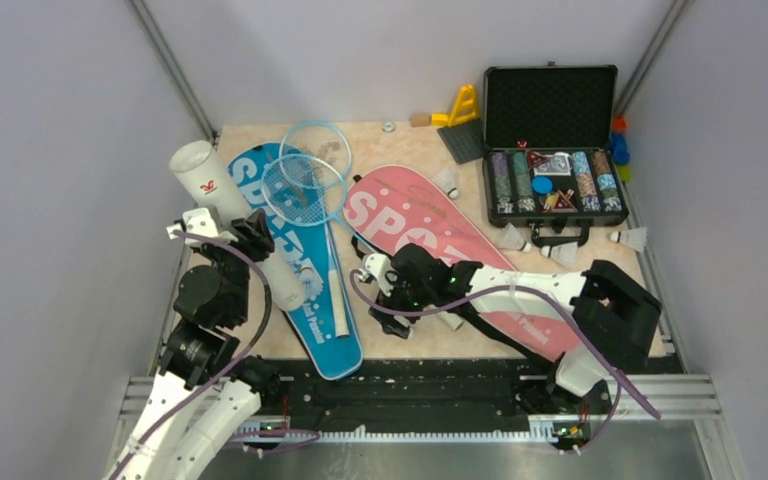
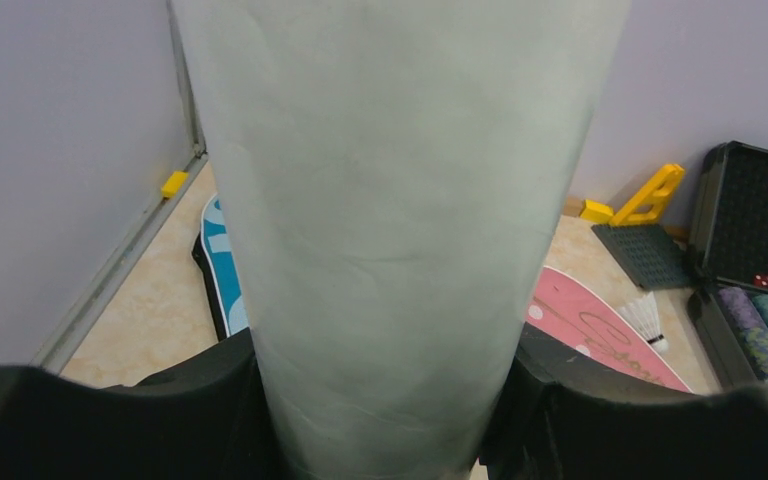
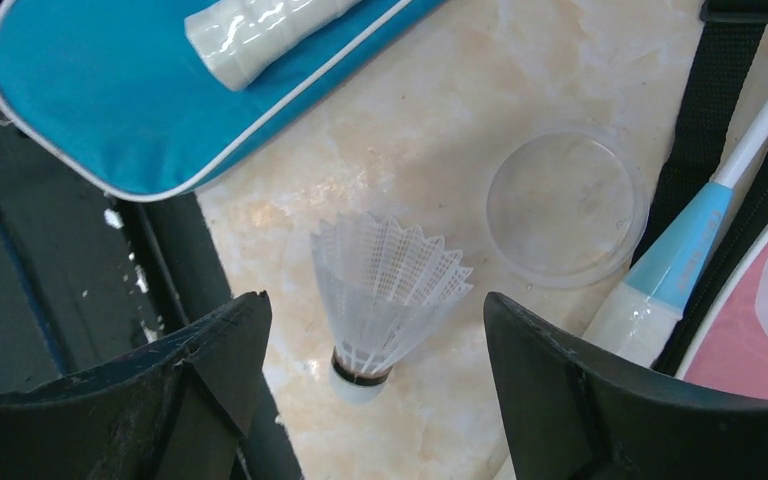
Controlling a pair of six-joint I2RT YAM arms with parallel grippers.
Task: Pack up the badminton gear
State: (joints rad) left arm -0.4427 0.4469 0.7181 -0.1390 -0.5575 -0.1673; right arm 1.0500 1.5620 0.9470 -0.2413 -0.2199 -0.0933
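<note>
My left gripper is shut on the white cylindrical tube, which tilts up to the back left with its open end uppermost. The tube fills the left wrist view between both fingers. My right gripper is open, its jaws either side of a white shuttlecock lying on the table, not touching it. A clear round lid lies just beyond it. Two light-blue rackets rest on the blue SPORT cover. The pink cover lies to the right.
The open black poker chip case stands at the back right, with loose shuttlecocks in front of it. A yellow toy sits at the back. A white racket handle lies on the blue cover.
</note>
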